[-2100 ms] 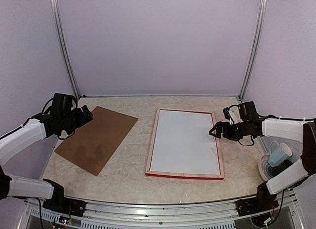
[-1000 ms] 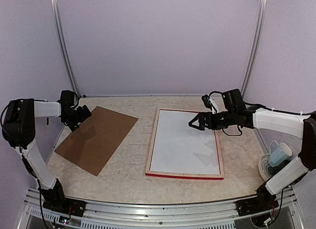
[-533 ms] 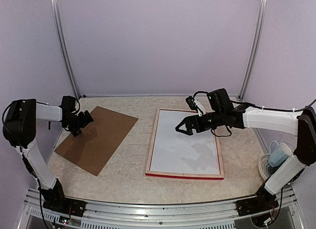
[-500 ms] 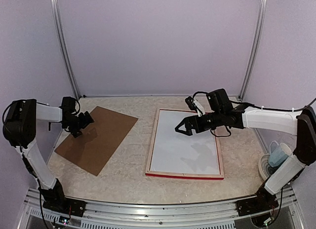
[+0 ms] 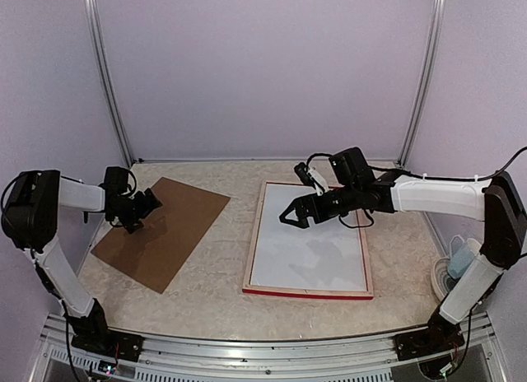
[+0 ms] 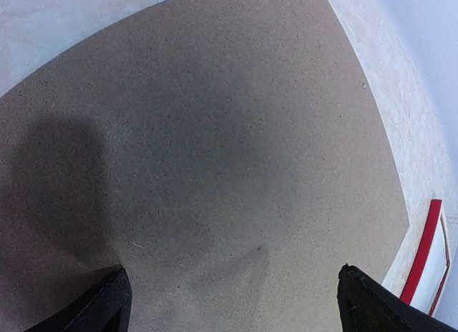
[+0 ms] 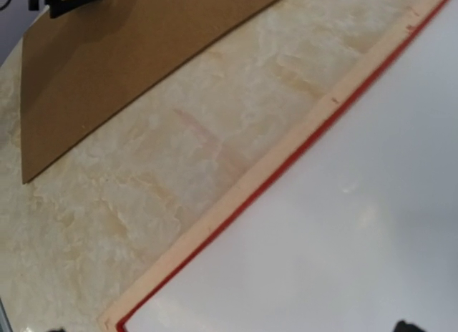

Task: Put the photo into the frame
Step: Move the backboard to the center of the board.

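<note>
Lying face down on the table (image 5: 214, 295), the frame (image 5: 255, 234) shows its pale wood back. A white sheet fills its opening, which I take to be the photo (image 5: 309, 254) with its blank back up. If so, the main step looks done. The brown board (image 5: 165, 234) lies flat to the left of the frame, apart from it, so fitting it is probably what remains. The left gripper (image 5: 146, 211) hovers over that board, jaws wide and empty. The right gripper (image 5: 292, 221) hangs over the photo's far left part, also wide, holding nothing.
</note>
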`<move>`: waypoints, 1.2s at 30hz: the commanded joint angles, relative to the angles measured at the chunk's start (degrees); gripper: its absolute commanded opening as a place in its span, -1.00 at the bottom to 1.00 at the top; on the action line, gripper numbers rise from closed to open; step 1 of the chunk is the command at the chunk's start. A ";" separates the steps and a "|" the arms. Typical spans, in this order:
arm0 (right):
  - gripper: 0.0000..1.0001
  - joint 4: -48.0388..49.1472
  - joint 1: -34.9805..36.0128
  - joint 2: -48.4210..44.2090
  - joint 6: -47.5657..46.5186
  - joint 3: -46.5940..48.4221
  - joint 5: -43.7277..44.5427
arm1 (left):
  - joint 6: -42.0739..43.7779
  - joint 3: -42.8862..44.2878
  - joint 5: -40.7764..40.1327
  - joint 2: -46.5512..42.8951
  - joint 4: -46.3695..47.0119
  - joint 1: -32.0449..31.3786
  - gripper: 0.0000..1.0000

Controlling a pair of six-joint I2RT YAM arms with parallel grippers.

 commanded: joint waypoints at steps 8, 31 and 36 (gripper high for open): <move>0.98 -0.89 2.89 3.18 -0.25 4.90 0.50 | -2.28 -7.81 2.78 -4.98 1.06 -4.14 0.97; 0.98 -0.24 8.23 10.38 0.83 10.62 -1.40 | 0.59 4.54 -3.58 -4.43 -7.90 -1.37 0.98; 0.98 -0.22 8.32 10.13 0.56 9.94 -1.41 | 2.85 11.28 -7.16 -0.09 -10.31 2.23 0.98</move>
